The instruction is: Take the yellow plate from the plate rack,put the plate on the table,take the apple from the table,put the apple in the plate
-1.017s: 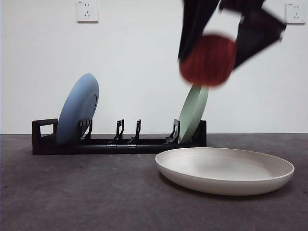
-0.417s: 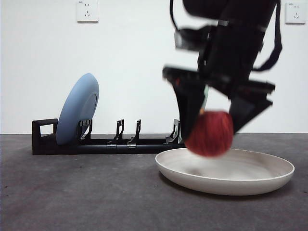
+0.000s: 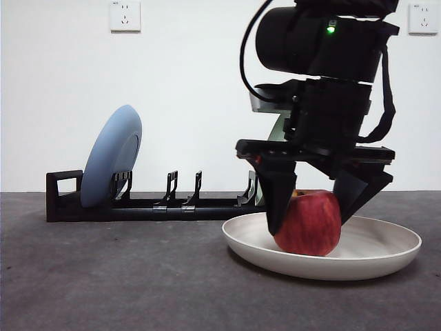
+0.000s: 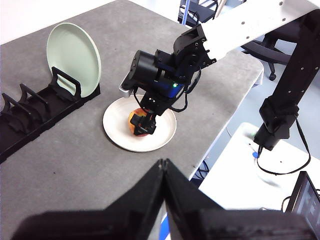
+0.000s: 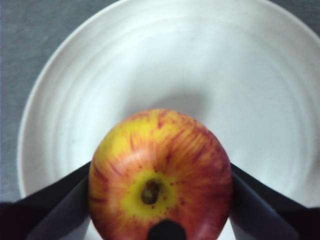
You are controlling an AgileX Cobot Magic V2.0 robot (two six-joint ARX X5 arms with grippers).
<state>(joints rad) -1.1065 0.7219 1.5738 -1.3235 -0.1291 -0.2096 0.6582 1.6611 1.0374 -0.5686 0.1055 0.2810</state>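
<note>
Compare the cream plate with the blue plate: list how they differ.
Pose: the cream plate lies flat on the table; the blue plate stands on edge in the rack.
Load: the cream plate holds the apple, with the right gripper shut on it; the blue plate holds nothing.
Colour: cream against blue.
Both are round and shallow.

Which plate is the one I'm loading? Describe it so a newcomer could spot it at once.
Start at the long black plate rack. On the table just in front of its green-plate end lies the yellow plate. It alone lies flat, pale cream, with the apple in it between the right hand jaws.
</note>
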